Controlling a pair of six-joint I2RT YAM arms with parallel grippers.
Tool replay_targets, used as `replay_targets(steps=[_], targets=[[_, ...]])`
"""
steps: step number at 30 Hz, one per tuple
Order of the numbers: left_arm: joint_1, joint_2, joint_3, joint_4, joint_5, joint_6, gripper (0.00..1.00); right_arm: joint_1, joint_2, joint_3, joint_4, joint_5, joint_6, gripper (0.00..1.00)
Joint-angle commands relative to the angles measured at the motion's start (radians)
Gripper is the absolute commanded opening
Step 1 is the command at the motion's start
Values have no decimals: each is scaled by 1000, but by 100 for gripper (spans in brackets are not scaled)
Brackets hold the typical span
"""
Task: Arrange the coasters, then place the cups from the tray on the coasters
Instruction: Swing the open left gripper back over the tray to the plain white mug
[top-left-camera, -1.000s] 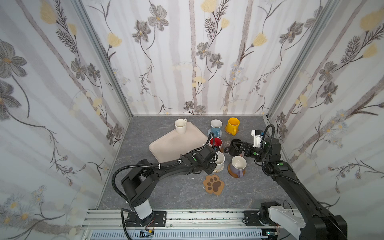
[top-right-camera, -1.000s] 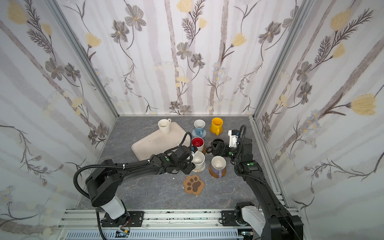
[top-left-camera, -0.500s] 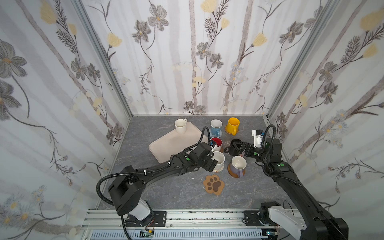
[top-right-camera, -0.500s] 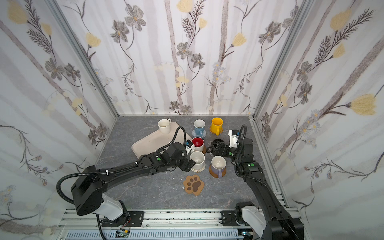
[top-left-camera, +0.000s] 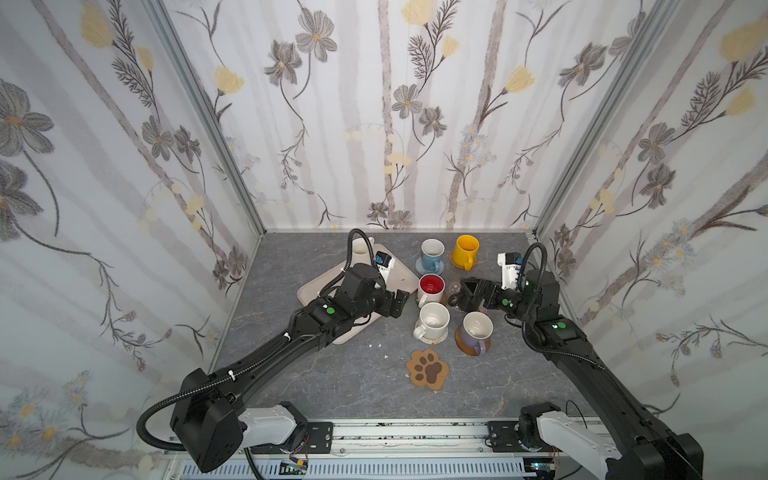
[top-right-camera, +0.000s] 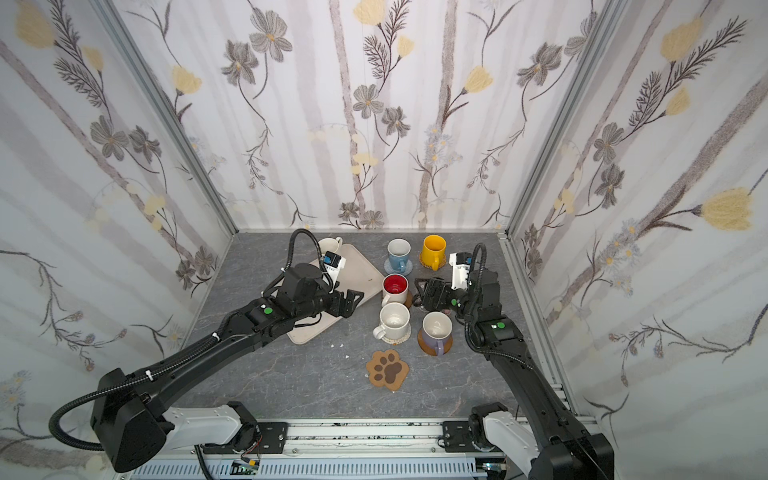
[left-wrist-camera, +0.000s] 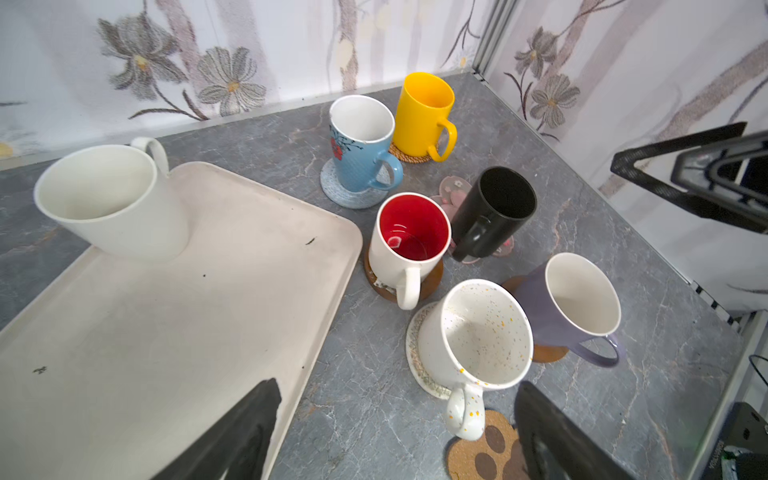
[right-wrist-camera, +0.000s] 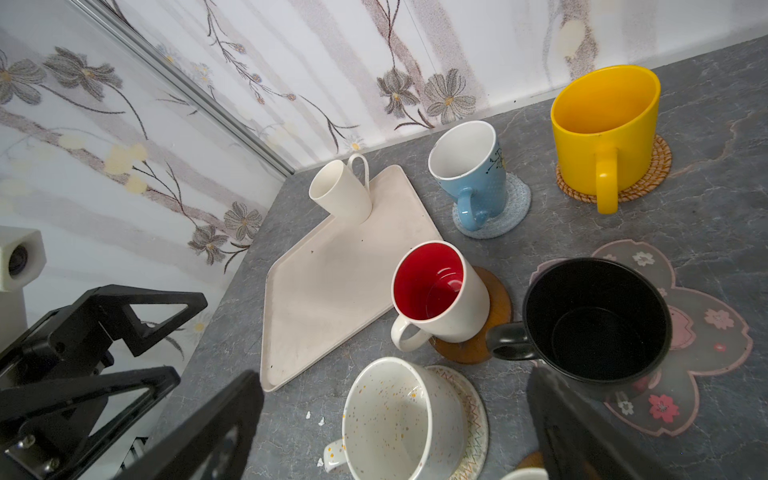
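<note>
So the beige tray (top-right-camera: 359, 270) sits left of centre in both top views, and only one plain white mug (top-right-camera: 330, 245) is on it, upright at its far corner near the back wall. The other six mugs are down on coasters just right of the tray. At the back, the light blue mug (top-left-camera: 432, 251) is on the blue crochet coaster (right-wrist-camera: 513, 203), with the yellow mug (top-left-camera: 465, 249) beside it on the rattan coaster (right-wrist-camera: 652, 174). The red-inside mug (top-left-camera: 431, 287) is on an amber disc (right-wrist-camera: 496, 307). Toward the front are the speckled cream mug (top-left-camera: 434, 321) on the whitish spiral coaster (right-wrist-camera: 473, 411) and the lavender mug (top-left-camera: 477, 329) on the second amber disc (top-left-camera: 462, 345). The paw-print coaster (top-left-camera: 428, 370) lies bare on the grey surface (top-left-camera: 332, 374), lower centre of the frame, just in front of those two. The black mug (right-wrist-camera: 594, 320) stands on the clear pink-flower coaster (right-wrist-camera: 706, 328). In both top views it's mostly hidden under the right pincer (top-left-camera: 461, 291), which is spread wide and gripping nothing, though I honestly can't tell whether a finger brushes the mug. The left pincer (top-left-camera: 400, 303) hangs over the tray's right-hand edge, jaws wide apart and empty, next to the red-inside mug.
</note>
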Motion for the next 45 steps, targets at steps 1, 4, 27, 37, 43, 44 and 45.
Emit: replay_targets(steps=[1,4,27,37,43,44,45], targets=[[59,1,29,-12,26,-24,91,22,34,44,26,32,-4,100],[125,40,60,-22,45,-42,90,38,69,76,34,35,-3,100],[276,620,637,-191,-37,-29,84,72,248,181,65,59,-3,100],[304,802,836,-236,-130,28,81,78,289,212,46,71,-9,100],[337,888,987,-260,-70,72,81,81,315,222,41,67,-10,100],[341,908,1017,-265,-48,76,81,81,320,224,41,65,-11,100],[344,930,1050,-269,-26,80,81,81,324,225,39,66,-10,100]])
